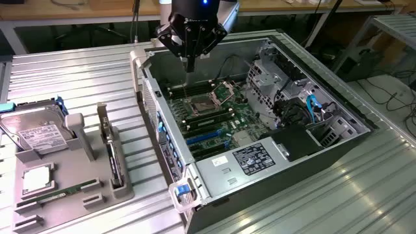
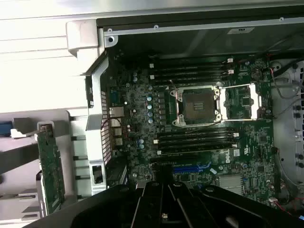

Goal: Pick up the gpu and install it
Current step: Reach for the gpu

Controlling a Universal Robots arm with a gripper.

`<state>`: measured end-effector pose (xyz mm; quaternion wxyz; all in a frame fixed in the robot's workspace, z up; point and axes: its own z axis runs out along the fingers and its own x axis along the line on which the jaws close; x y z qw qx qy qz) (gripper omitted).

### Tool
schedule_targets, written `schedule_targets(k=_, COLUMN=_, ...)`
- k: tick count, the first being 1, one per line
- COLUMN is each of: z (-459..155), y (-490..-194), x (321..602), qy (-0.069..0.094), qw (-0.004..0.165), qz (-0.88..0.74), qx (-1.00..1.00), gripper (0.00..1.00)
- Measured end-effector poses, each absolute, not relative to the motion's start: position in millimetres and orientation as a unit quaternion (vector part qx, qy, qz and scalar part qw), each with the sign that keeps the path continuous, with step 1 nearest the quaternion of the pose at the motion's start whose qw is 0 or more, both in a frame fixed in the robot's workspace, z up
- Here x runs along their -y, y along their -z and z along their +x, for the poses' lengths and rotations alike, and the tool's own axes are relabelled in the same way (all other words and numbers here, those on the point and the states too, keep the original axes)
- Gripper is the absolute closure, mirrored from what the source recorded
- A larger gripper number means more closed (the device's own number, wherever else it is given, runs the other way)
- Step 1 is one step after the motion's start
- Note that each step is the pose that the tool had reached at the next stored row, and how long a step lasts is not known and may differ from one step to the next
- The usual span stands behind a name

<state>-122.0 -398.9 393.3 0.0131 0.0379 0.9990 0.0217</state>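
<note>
Gripper [image 1: 189,67] fingers together, empty, over open case [image 1: 151,97]. gpu [image 1: 114,163] edge-on in tray [image 1: 97,195] slot: stiff, light-ish, fragile; prob pinch top edge, not fan.

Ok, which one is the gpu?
Find the grey tray beside the open computer case. The gpu stands on edge along the tray's side nearest the case. Unlike the boxy hard drive and small RAM stick, it's a thin upright card.

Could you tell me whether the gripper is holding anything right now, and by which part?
Nothing is held. The gripper hangs shut and empty over the open computer case; the gpu stands edge-on in the grey holder beside it.
</note>
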Motion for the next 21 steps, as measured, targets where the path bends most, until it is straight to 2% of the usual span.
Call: schedule_targets(k=21, z=-138.4, y=-393.3, x=398.9, qy=-0.022, qw=0.013, qz=0.038, qx=-0.999, gripper=0.89)
